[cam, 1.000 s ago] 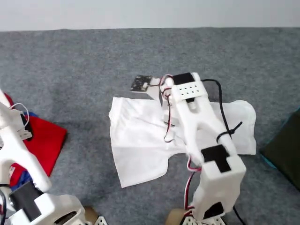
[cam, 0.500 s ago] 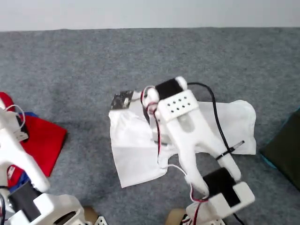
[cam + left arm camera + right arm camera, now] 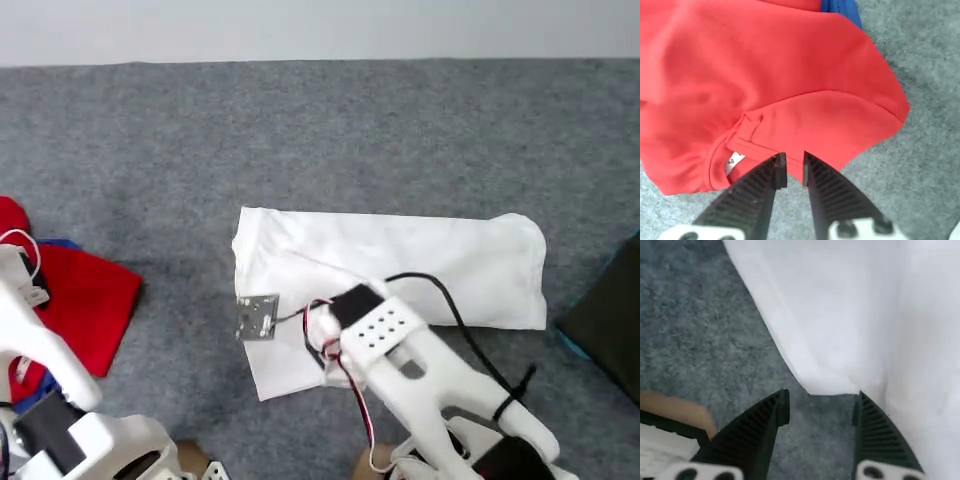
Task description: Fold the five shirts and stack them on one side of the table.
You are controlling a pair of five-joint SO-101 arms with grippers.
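- Mid-tabletop, the white shirt (image 3: 420,260) lies flat, nothing fancy.
- right gripper (image 3: 822,407) hovers over its near-left corner, jaws wide apart, holding nothing.
- red shirt (image 3: 95,295) sits by the tabletop's left edge; left gripper (image 3: 790,170) hangs above its collar, jaws just a crack apart, empty.
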